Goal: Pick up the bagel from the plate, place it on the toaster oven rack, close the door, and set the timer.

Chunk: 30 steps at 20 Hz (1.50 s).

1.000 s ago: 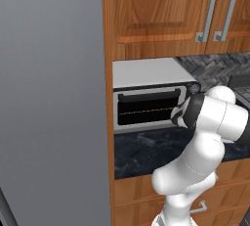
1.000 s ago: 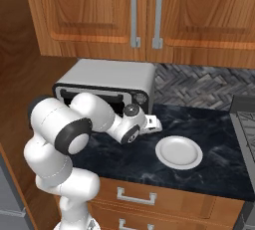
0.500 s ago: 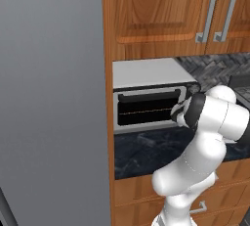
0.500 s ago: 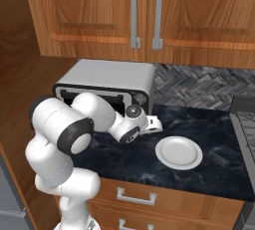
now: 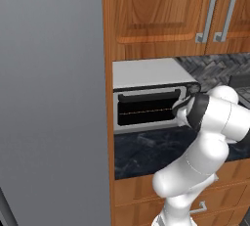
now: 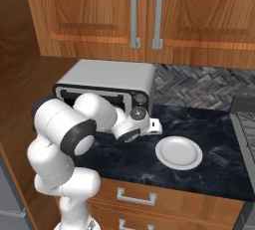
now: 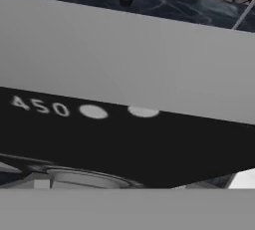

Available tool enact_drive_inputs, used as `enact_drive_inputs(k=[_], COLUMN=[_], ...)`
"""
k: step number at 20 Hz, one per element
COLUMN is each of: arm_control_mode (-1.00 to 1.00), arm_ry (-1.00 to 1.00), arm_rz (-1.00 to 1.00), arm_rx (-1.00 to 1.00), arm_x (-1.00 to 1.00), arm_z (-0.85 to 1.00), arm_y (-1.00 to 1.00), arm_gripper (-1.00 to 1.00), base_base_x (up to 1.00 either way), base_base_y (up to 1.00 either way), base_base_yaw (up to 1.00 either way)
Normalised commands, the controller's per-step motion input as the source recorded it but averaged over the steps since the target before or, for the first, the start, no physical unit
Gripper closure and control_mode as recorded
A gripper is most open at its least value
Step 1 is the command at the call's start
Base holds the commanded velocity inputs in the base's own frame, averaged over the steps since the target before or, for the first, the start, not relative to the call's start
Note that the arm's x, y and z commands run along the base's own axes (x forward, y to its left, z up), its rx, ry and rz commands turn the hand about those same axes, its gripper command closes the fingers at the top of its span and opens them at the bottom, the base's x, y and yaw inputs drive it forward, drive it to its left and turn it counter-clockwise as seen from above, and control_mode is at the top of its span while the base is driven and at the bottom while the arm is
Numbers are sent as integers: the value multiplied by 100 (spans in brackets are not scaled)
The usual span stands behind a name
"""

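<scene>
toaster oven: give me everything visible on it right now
The toaster oven is a boxy countertop unit with a pale silver-white top and sides and a dark front frame. It stands on the dark counter under the wooden cabinets, against the left wall. The door is shut, showing a dark window with a bar handle along its top. Round knobs sit at the front's right edge, one visible. The hand view shows "450" printed white on the dark panel. The arm's wrist crowds the knob side; contact cannot be told.
</scene>
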Motion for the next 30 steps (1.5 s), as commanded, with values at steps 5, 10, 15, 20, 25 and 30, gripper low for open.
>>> enact_drive_inputs(k=[5,10,15,20,25,30], arm_control_mode=[-100,-100,-100,-100,-100,-100], arm_ry=[0,-4,-4,-2,-7,-10], arm_rz=[0,0,0,0,0,0], arm_rx=[24,24,25,28,31,33], arm_x=[21,26,41,54,39,41], arm_z=[52,68,78,88,100,100], arm_y=[-65,-71,-71,-77,-75,-66], arm_gripper=[100,100,100,100,100,100], base_base_x=[0,0,0,0,0,0], base_base_y=[0,0,0,0,0,0], base_base_yaw=[0,0,0,0,0,0])
